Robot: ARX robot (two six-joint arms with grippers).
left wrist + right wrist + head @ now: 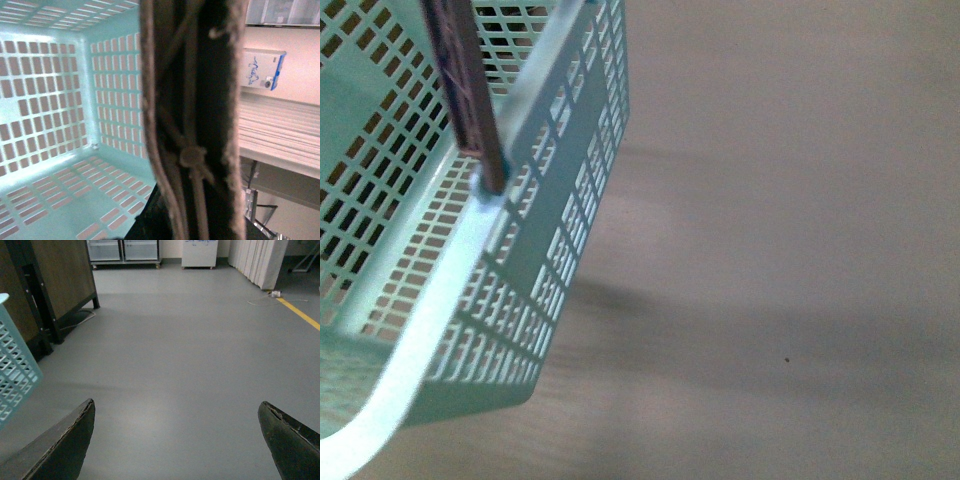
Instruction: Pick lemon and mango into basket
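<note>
We are seeing the teal basket [460, 270] filling the left of the front view, tilted, with its brown handle [465, 80] standing up from the rim over bare grey floor [770, 250]. In the left wrist view the handle is crossing close in front of the slotted basket walls; only a dark part of our left gripper [150, 222] is showing, and we cannot tell its grip. Our right gripper [176, 404] is hanging wide apart over the floor, holding nothing, with a basket corner beside it.
</note>
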